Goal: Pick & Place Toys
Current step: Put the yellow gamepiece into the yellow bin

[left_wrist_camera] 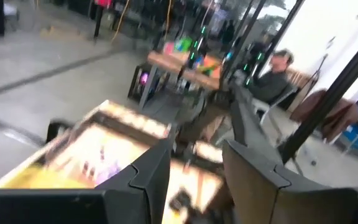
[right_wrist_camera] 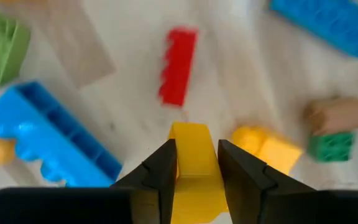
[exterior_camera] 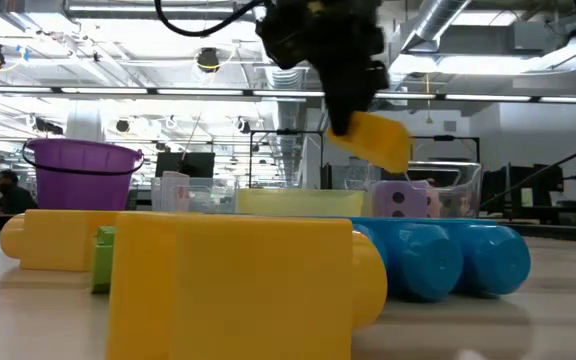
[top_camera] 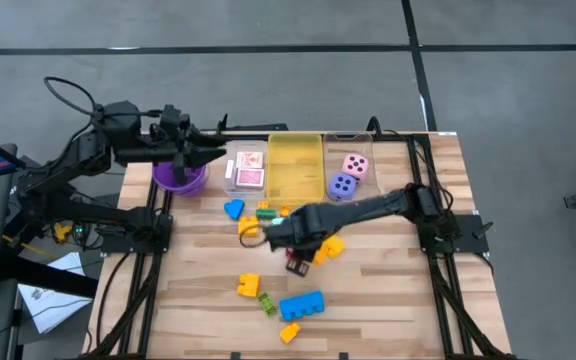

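The right arm covers the middle of the table in the high view, hiding part of the loose blocks under it, and much of the low view's lower half is filled by a near yellow block (exterior_camera: 238,275) and a blue block (exterior_camera: 448,258), so little of the table behind them shows. The left wrist view is smeared; its fingers (left_wrist_camera: 154,174) stand apart with nothing between them, and the left gripper (top_camera: 203,152) hangs over the purple bowl (top_camera: 180,178) at the table's back left. Countable from above: two dice in the clear bin (top_camera: 353,165), one pink die (top_camera: 355,165) and one purple die (top_camera: 341,185); two packs of cards (top_camera: 249,170) in another clear bin; a yellow bin (top_camera: 295,165) between them. Loose blocks near the front: one long blue, two yellow, one green; more lie around the arm, too crowded to count. The right gripper (right_wrist_camera: 194,163) pinches a yellow block (right_wrist_camera: 193,162) between its fingers, lifted clear of the table above a red block (right_wrist_camera: 178,65).
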You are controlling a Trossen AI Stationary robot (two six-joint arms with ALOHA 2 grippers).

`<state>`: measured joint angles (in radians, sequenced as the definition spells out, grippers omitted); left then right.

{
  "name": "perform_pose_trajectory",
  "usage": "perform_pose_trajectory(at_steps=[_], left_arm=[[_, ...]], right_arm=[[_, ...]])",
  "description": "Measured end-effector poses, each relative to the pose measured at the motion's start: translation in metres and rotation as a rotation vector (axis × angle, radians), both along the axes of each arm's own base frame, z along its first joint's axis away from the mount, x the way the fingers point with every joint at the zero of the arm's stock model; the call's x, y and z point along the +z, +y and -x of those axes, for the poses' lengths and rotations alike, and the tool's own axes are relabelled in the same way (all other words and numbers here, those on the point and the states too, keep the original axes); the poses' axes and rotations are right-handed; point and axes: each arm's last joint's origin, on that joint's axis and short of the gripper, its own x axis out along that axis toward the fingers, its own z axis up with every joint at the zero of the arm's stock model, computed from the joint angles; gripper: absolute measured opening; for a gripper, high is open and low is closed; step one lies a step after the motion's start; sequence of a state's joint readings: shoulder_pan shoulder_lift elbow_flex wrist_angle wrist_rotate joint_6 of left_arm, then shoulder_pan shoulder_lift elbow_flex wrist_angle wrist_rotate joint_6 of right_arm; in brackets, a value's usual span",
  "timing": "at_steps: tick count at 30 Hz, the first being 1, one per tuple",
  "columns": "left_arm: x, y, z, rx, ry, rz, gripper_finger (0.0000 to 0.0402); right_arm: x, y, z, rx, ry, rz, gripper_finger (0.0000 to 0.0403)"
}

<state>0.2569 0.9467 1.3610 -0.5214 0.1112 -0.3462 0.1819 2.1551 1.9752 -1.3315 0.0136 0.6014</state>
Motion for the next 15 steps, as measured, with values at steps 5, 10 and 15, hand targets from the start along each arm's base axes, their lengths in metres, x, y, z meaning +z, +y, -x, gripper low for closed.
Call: perform_pose_trajectory(at_steps=[5,10,15], left_arm=[[-0.01,-0.004,0.015,0.002,0.119,0.04,0.0145],[-0.022,-0.009,0.034,0.019,0.244,0.141,0.0145],[-0.03,-0.014,0.047,0.028,0.323,0.23,0.0145]], right_arm=[[0.015,-0.03,-0.009,-0.041,-0.062,0.03,0.0102],[0.034,-0.065,-0.015,-0.077,-0.134,0.062,0.0102],[0.052,-0.108,-0.017,-0.134,-0.196,0.104,0.0102]])
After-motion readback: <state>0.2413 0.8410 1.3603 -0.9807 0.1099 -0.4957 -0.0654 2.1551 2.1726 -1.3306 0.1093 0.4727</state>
